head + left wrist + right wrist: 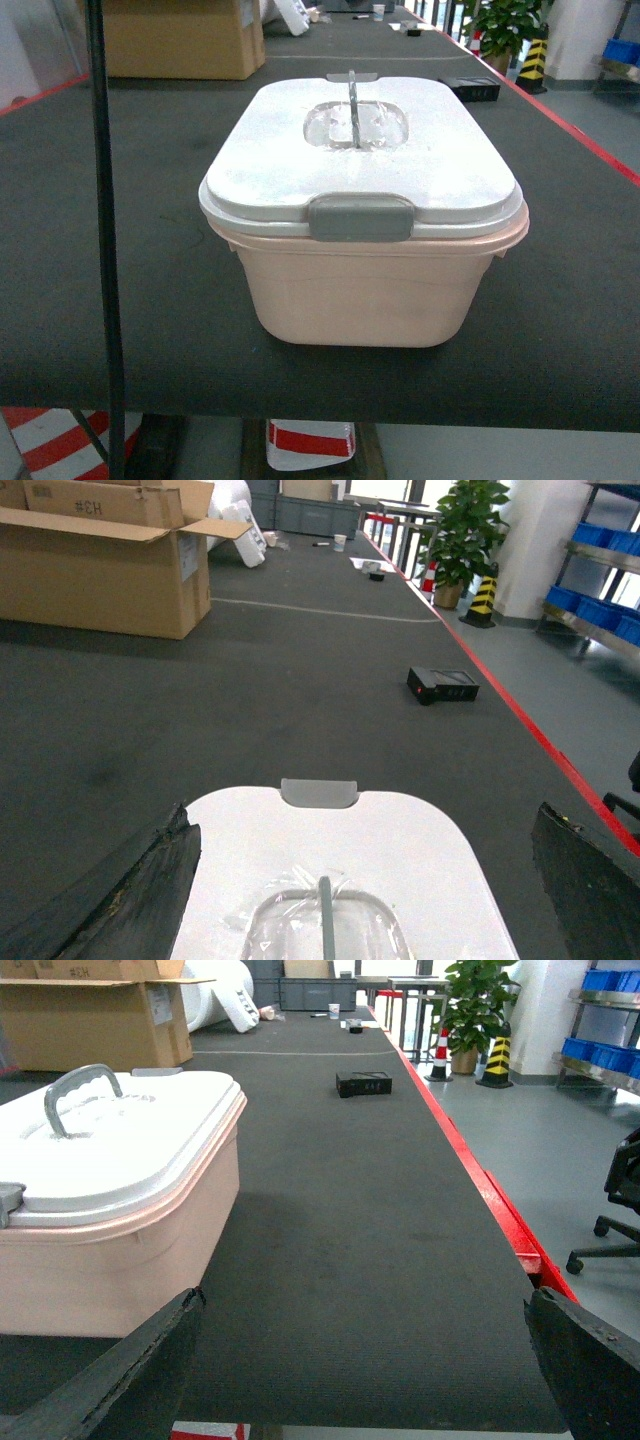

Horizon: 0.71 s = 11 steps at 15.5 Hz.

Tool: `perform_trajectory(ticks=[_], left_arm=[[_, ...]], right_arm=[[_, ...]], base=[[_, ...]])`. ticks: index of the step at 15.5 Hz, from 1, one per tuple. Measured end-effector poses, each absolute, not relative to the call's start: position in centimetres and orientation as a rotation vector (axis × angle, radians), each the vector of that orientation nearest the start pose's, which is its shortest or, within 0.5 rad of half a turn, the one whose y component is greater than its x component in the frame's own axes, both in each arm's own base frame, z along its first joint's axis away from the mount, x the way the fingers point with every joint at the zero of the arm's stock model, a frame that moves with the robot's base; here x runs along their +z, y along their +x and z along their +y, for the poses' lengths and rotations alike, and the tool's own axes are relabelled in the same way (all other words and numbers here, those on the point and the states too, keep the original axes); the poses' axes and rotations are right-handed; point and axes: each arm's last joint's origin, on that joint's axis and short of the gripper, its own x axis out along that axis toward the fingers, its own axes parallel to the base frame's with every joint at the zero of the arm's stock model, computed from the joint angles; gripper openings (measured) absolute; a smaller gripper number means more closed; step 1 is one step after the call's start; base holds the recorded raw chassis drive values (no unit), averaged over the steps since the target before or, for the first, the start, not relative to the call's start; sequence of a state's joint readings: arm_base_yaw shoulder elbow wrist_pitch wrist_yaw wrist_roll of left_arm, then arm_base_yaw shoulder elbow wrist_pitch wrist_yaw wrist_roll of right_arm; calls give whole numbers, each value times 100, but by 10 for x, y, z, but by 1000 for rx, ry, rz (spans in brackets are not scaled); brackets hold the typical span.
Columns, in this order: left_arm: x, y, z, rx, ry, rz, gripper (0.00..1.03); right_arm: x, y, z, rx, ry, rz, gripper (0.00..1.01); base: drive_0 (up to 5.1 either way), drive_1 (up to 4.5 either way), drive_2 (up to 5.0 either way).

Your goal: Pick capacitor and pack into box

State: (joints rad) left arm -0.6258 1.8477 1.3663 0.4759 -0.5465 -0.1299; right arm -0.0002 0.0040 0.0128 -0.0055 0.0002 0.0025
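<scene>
Box (365, 285) sits table centre, near edge, lid (360, 150) on, grey clasp (360, 218) closed facing you. No capacitor visible. Left gripper (360, 880) spread above lid; right gripper (360, 1360) spread, right of box. Release clasp first, lift lid by handle (352, 97).

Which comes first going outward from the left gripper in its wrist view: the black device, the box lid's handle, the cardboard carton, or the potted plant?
From the left gripper, nearest first:
1. Lid handle, directly between the fingers.
2. Black device, ahead right, near the red edge.
3. Cardboard carton, ahead left.
4. Potted plant, far right, off the table.
</scene>
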Motion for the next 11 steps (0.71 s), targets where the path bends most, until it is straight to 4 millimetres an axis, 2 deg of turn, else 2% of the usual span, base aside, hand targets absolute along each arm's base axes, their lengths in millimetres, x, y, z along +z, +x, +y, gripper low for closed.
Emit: perform_trajectory(ticks=[3,11], left_arm=[[292,334,-231,-32,-90,-15,98],[303,318,-216,57,-66,-96,98]], right_arm=[[167,97,0,0,2,-3,98],[167,97,0,0,2,-3,98]], base=[[0,0,0],[0,0,0]])
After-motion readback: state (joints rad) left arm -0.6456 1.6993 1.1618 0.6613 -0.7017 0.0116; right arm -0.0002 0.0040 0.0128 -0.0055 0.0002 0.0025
